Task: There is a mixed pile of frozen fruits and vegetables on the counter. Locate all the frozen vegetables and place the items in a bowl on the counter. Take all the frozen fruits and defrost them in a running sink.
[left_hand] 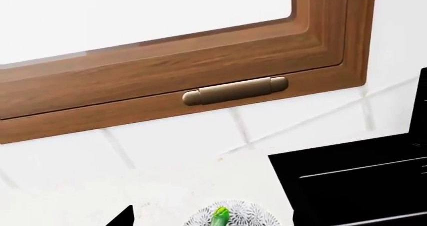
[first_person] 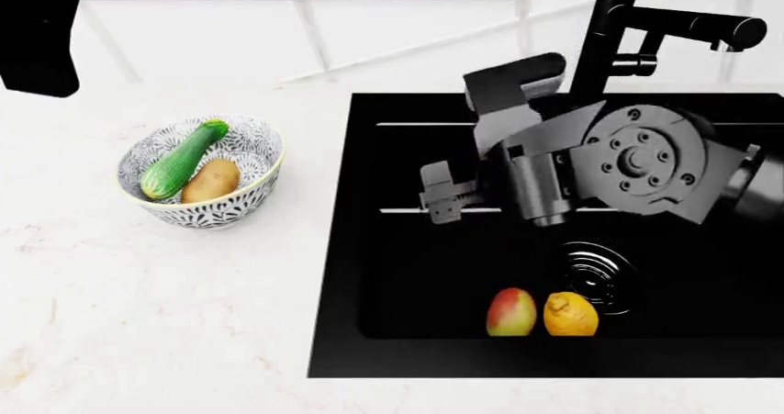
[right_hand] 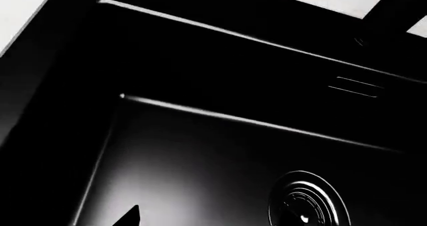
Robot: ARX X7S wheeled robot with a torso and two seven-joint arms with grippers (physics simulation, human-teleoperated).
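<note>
Cucumber [first_person: 182, 162] and potato [first_person: 212, 181] lie in the bowl [first_person: 257, 186]; mango [first_person: 512, 312] and lemon [first_person: 571, 314] sit side by side in the sink [first_person: 405, 285] by the drain. Right gripper [first_person: 443, 198] hangs over the basin, empty; I cannot tell its jaw spacing.

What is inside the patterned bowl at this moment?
The bowl holds the green cucumber-like vegetable and the tan potato, side by side. The bowl's floor beneath them is covered, so anything under them cannot be seen.
</note>
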